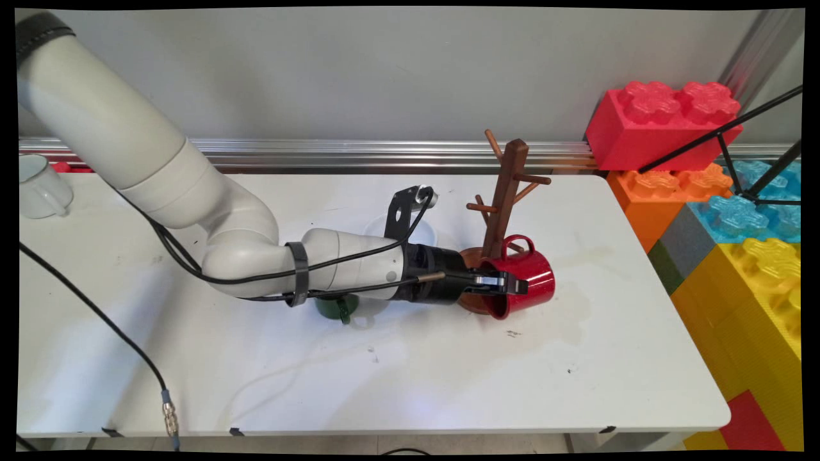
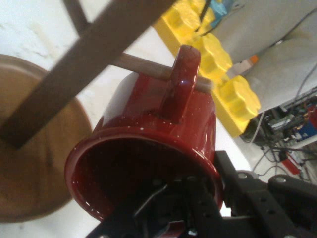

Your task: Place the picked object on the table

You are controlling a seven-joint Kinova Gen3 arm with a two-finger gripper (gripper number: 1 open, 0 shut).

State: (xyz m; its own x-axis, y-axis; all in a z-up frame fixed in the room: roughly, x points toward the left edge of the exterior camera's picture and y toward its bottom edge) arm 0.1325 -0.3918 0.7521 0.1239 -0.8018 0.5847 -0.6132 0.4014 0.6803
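The red mug (image 1: 522, 282) is glossy enamel with fine white speckles, a rounded cylinder with a thick rolled rim and a loop handle. It lies tipped on its side, mouth toward the arm, beside the lower part of the wooden mug tree (image 1: 505, 198). In the hand view its handle (image 2: 181, 84) sits over one of the tree's low pegs (image 2: 143, 67), a smooth brown dowel passing under the loop.

The black gripper (image 1: 506, 285) is clamped on the mug's rim, one finger lying along the outer wall and the other reaching inside the mouth; the hand view shows the dark linkage rising into the mug's shadowed interior.

The mug tree is dark-stained wood: a square upright post with round pegs slanting out at several heights, standing on a flat round base (image 1: 474, 282) that the mug partly overlaps.

Under the arm's white forearm, a dark green cup (image 1: 336, 307) peeks out on the table (image 1: 410, 378), whose top is matte white with faint smudges and small specks. At the far left edge sits a pale white cup (image 1: 41, 186) with a small handle.

To the right of the table, large plastic building blocks (image 1: 737, 243) with studded tops are stacked in red, orange, blue and yellow. Black cables (image 1: 96, 314) trail from the arm across the table's left side.
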